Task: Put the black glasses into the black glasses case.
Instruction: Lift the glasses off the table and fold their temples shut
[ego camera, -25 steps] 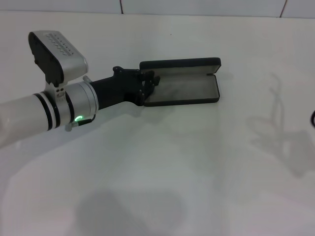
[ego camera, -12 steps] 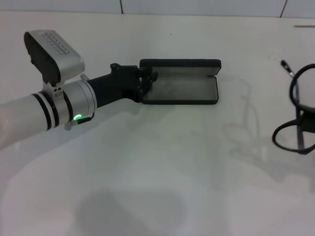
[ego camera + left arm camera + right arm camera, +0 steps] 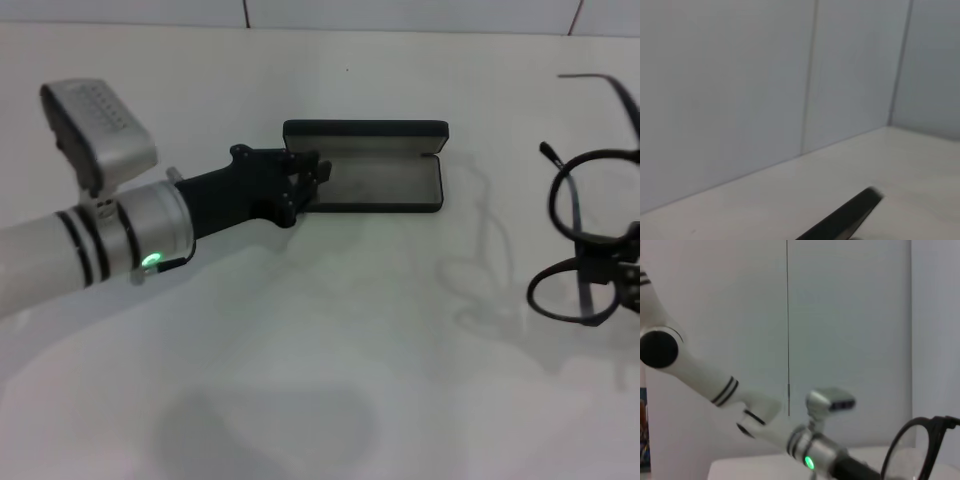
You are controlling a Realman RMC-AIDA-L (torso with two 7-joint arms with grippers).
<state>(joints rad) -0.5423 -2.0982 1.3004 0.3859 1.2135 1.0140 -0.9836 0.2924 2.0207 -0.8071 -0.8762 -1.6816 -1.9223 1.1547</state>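
Left gripper [image 3: 305, 180] fingers closed above the left end of the open black glasses case [image 3: 372, 167], grey-lined hard shell, on the white counter [image 3: 330, 330]. Black glasses [image 3: 580, 240], thin-framed, held aloft far right; right fingers: can't tell.

The other arm [image 3: 700, 375], white with black joint bands, slants down across a pale panelled wall [image 3: 850, 315] to a wrist lit by 1 green light [image 3: 809, 462]. Close to the camera, a rim of the black glasses [image 3: 920, 440] curves up, lens clear.
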